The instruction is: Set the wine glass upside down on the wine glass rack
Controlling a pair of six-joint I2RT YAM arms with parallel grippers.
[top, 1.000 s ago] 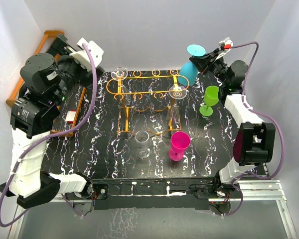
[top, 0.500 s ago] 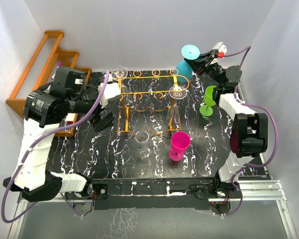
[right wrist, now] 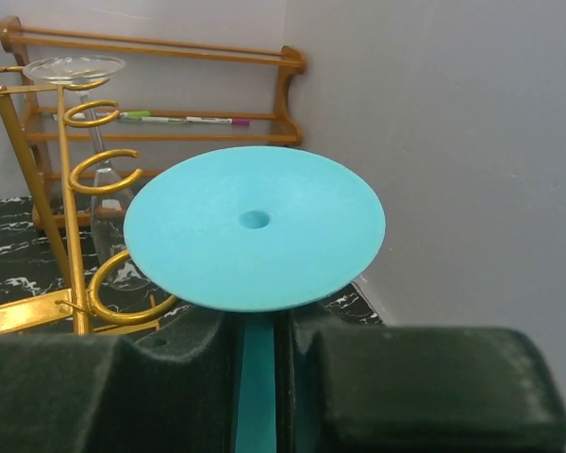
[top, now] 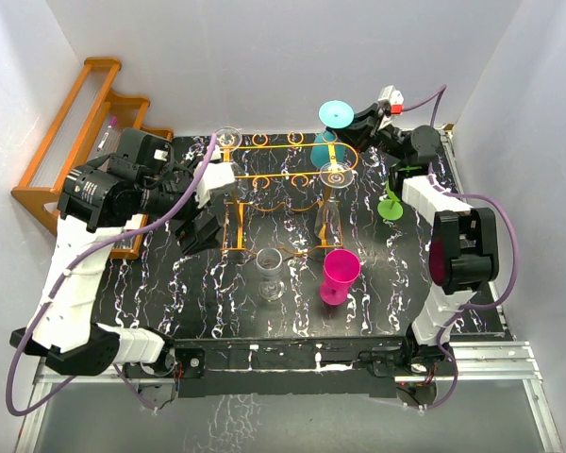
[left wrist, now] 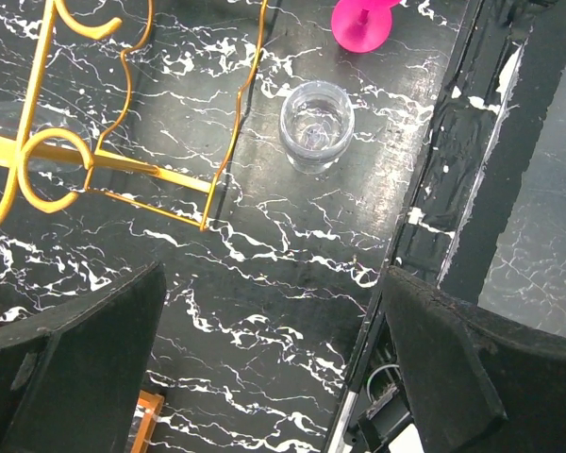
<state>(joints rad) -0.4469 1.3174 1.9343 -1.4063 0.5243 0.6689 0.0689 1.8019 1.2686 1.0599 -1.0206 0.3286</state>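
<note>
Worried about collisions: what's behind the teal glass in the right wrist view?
Behind the teal glass: the wine glass rack loops, a hung clear glass, a wooden shelf. The gripper hides its bowl.

By the orange wire rack (left wrist: 141, 174), a teal wine glass (top: 338, 114), magenta goblet (top: 341, 269) and green goblet (top: 393, 193); black, white-veined tabletop (top: 170, 293).

R wrist view: teal glass (right wrist: 292, 245) foot, most of stem hidden under R end effector (right wrist: 255, 354). L wrist view: pink glass (left wrist: 363, 24) cut by top edge.
</note>
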